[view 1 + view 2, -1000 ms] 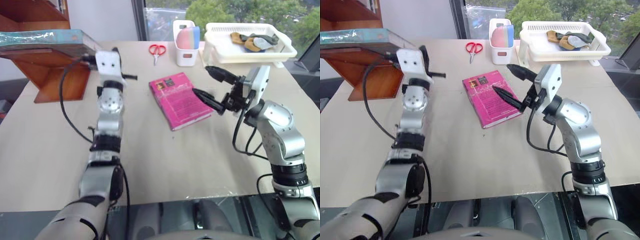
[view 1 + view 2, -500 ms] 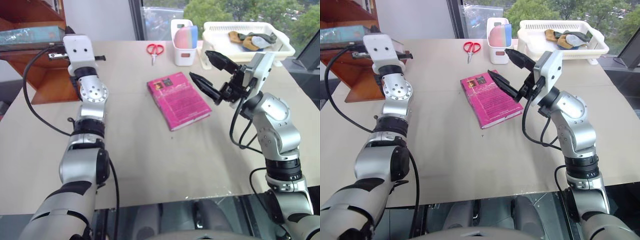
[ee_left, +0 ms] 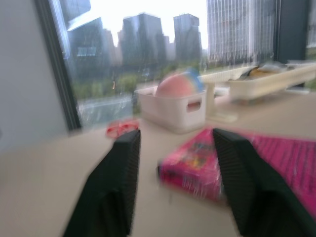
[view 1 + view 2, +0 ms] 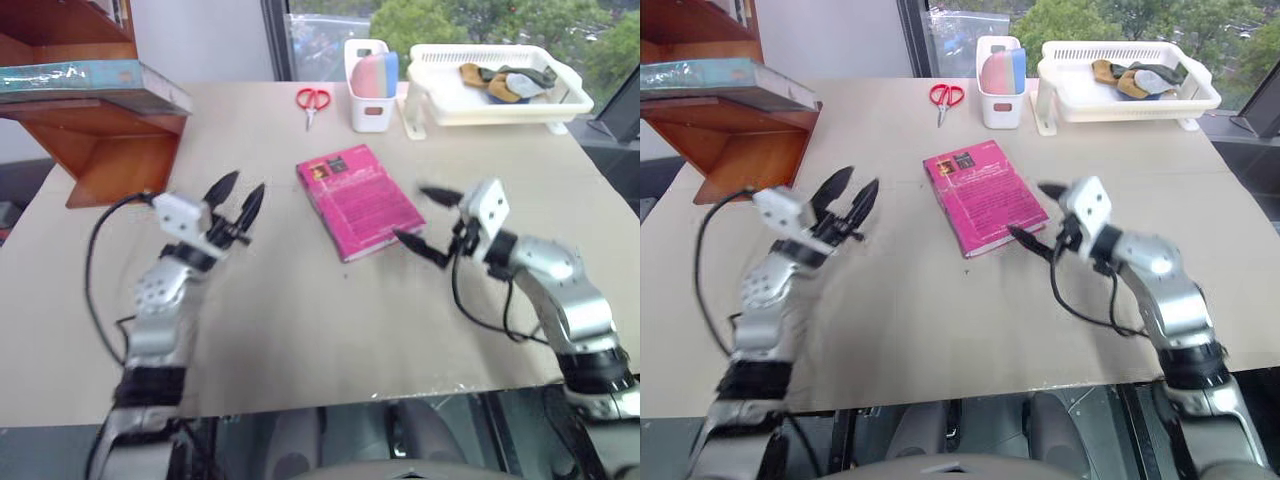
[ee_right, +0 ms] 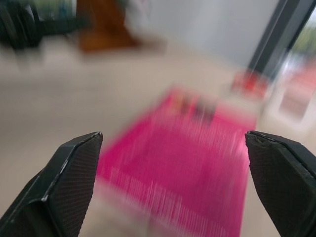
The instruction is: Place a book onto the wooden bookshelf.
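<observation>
The teal-green book [image 4: 80, 78] lies flat on a board of the reddish-brown wooden bookshelf [image 4: 105, 150] at the far left of the table, with no gripper touching it. My left gripper [image 4: 242, 186] hovers low over the table in front of the shelf, well away from the book, open and empty. In the left wrist view its fingers [image 3: 118, 177] frame the pink book. My right gripper [image 4: 413, 214] is wide open and empty just right of the pink book's near corner. The right wrist view shows its fingertips [image 5: 74, 163] spread far apart.
A magenta-pink book [image 4: 358, 200] lies mid-table between my two grippers. Red scissors [image 4: 314, 100], a white container [image 4: 368, 112] and a white basket [image 4: 560, 98] with small items stand along the far edge by the window.
My left gripper has pulled back and down from the shelf and opened, leaving the teal book on the board. My right gripper has sunk toward the table and stayed wide open.
</observation>
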Action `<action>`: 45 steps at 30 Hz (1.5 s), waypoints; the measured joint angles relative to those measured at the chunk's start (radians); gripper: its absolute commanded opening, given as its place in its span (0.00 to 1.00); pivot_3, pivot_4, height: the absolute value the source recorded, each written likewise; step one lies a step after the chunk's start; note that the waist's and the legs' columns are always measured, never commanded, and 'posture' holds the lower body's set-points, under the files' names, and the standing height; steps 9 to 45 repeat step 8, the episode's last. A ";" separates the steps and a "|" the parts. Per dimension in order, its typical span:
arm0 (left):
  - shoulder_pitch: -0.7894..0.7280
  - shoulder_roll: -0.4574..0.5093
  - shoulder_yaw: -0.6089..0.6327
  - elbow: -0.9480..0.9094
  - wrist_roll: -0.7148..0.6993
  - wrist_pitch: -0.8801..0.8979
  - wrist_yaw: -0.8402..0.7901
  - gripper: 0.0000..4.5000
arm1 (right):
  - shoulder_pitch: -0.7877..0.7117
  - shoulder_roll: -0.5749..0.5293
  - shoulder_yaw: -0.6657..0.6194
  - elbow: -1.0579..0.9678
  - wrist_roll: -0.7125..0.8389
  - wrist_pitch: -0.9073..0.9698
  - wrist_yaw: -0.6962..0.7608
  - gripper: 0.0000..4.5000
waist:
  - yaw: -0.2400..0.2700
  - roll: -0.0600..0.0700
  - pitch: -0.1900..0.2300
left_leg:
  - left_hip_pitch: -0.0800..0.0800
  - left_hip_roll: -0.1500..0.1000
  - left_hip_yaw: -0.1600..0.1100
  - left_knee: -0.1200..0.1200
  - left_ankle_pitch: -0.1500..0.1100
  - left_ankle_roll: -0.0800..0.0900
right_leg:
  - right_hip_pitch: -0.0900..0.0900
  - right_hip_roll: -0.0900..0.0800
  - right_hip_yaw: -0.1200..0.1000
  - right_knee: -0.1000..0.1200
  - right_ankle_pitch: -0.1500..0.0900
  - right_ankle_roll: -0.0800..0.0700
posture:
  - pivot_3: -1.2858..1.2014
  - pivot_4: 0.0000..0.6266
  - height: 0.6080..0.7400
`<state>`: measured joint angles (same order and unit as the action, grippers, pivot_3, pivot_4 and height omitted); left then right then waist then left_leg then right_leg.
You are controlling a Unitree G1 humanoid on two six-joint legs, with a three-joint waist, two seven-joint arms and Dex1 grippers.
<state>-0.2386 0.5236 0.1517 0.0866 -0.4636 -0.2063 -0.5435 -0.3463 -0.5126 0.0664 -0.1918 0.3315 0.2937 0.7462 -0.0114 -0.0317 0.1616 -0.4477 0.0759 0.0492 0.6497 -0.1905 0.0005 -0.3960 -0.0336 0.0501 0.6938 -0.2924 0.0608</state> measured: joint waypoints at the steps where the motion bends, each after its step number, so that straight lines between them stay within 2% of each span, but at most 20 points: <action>1: 0.150 0.065 0.062 -0.124 -0.074 0.103 -0.039 0.78 | 0.123 -0.061 -0.040 -0.074 0.008 0.023 0.018 1.00 | -0.001 0.000 0.000 | 0.000 0.000 -0.001 0.000 0.000 0.000 | 0.000 0.000 0.000 -0.001 0.000 0.000 | 0.52 0.24 1.00; 2: 0.269 0.117 0.115 -0.207 -0.096 0.158 -0.057 0.92 | 0.225 -0.115 -0.101 -0.137 0.016 0.033 0.029 1.00 | -0.003 0.000 0.000 | 0.000 0.000 0.000 -0.002 -0.001 0.000 | 0.000 -0.001 0.000 -0.003 -0.001 -0.001 | 0.52 0.24 1.00; 3: 0.361 0.156 0.170 -0.235 -0.106 0.203 -0.066 0.99 | 0.305 -0.158 -0.163 -0.157 0.019 0.046 0.031 1.00 | -0.002 0.000 0.000 | 0.001 0.000 0.001 -0.004 -0.001 0.000 | 0.002 -0.001 0.000 -0.005 -0.001 -0.001 | 0.52 0.24 1.00; 6: 0.517 0.212 0.283 -0.279 -0.118 0.282 -0.110 0.99 | 0.396 -0.209 -0.271 -0.205 0.024 0.067 0.030 1.00 | -0.003 0.001 0.000 | 0.004 0.002 0.000 -0.004 0.000 0.000 | 0.003 0.000 -0.001 -0.005 -0.003 -0.004 | 0.52 0.24 1.00; 8: 0.608 0.232 0.342 -0.303 -0.144 0.312 -0.188 0.99 | 0.433 -0.221 -0.299 -0.257 0.031 0.073 0.031 1.00 | -0.004 0.000 0.000 | 0.016 0.002 0.001 -0.007 -0.001 -0.002 | 0.011 -0.001 0.001 -0.007 -0.004 -0.006 | 0.52 0.24 1.00; 45: 0.608 0.232 0.342 -0.303 -0.144 0.312 -0.188 0.99 | 0.433 -0.221 -0.299 -0.257 0.031 0.073 0.031 1.00 | -0.004 0.000 0.000 | 0.016 0.002 0.001 -0.007 -0.001 -0.002 | 0.011 -0.001 0.001 -0.007 -0.004 -0.006 | 0.52 0.24 1.00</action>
